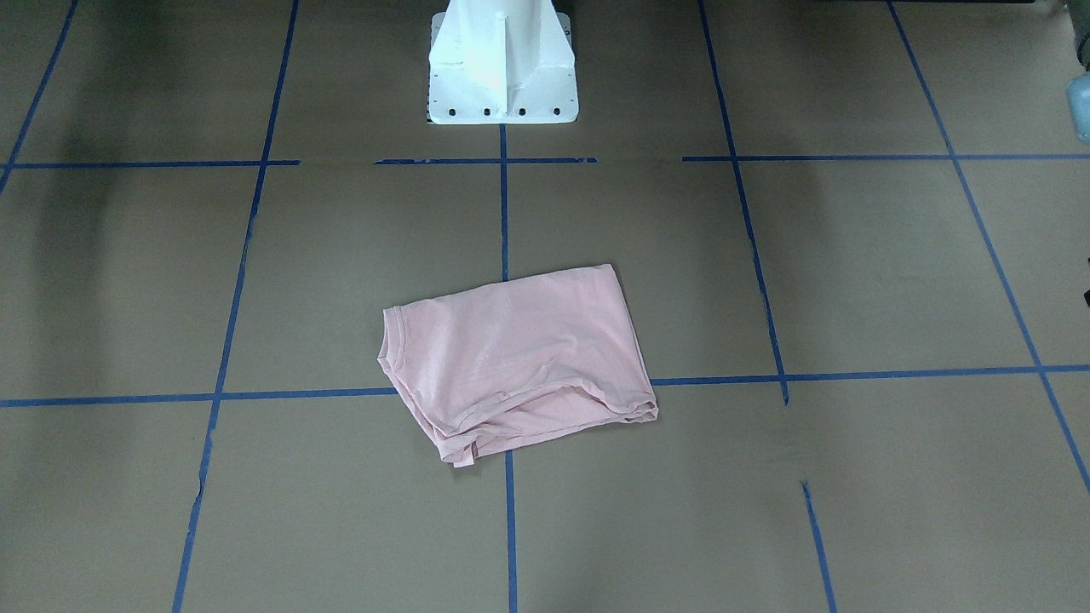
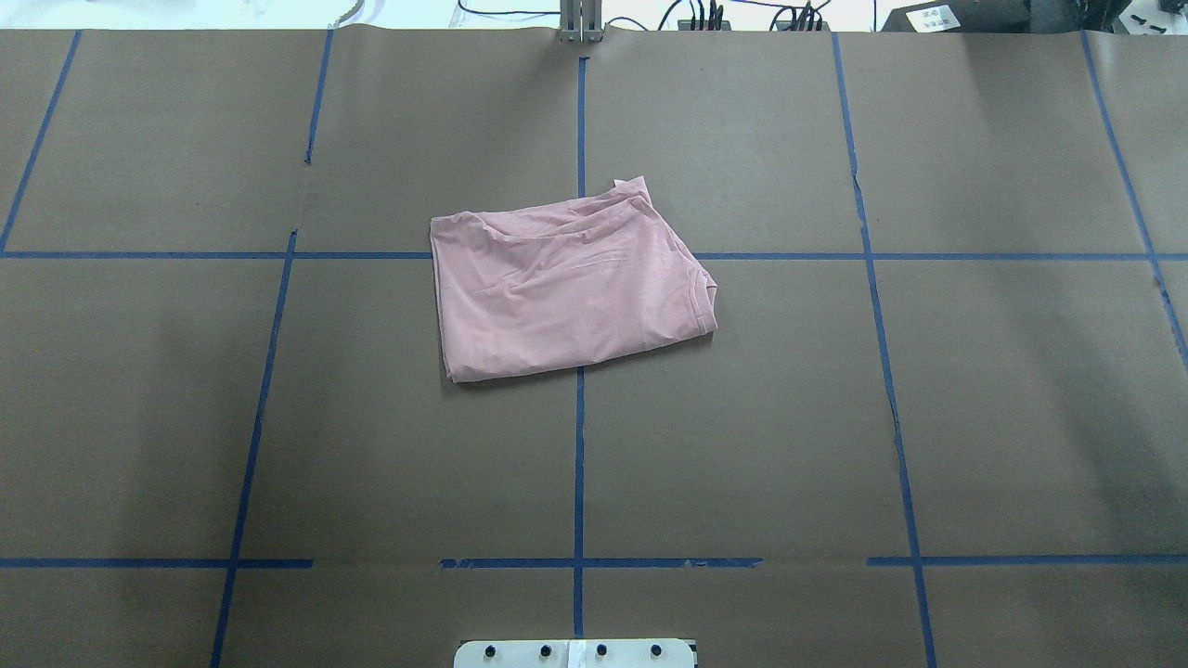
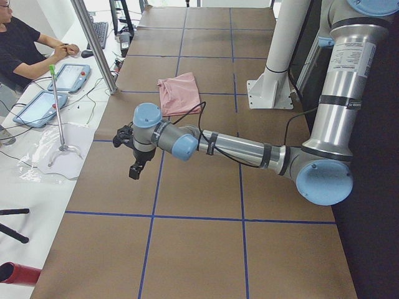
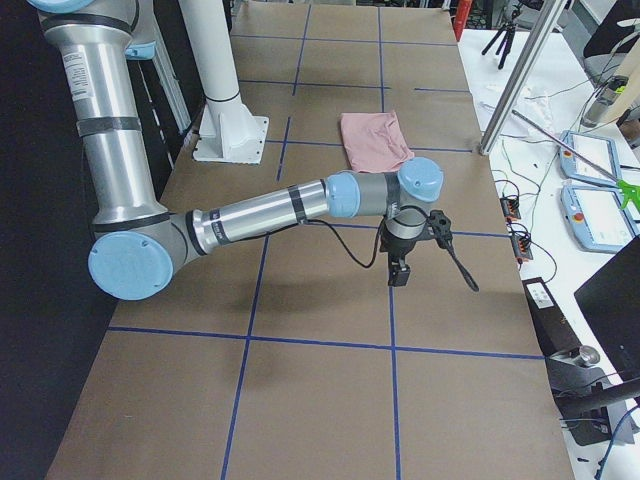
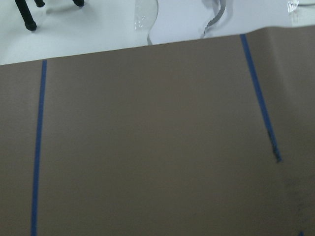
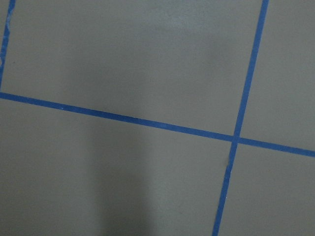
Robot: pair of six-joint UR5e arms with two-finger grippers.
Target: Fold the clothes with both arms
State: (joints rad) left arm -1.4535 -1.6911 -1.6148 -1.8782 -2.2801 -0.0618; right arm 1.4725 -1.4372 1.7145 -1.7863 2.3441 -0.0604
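This was a robotics lab: a wide table (image 2: 742, 417) papered brown and gridded with blue tape (image 2: 579, 464), a white pedestal base (image 1: 502, 68) bolted on, the left arm (image 3: 237, 149) and right arm (image 4: 260, 215) reaching over it, and at the far side an operator (image 3: 19, 43) seated at teach pendants (image 3: 70, 78) on a white bench (image 3: 25, 187)

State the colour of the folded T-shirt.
The T-shirt is plain pale pink, no print showing; clearest in the overhead exterior view.

Pale pink T-shirt (image 2: 571, 297), folded into a flat, rumpled rectangle
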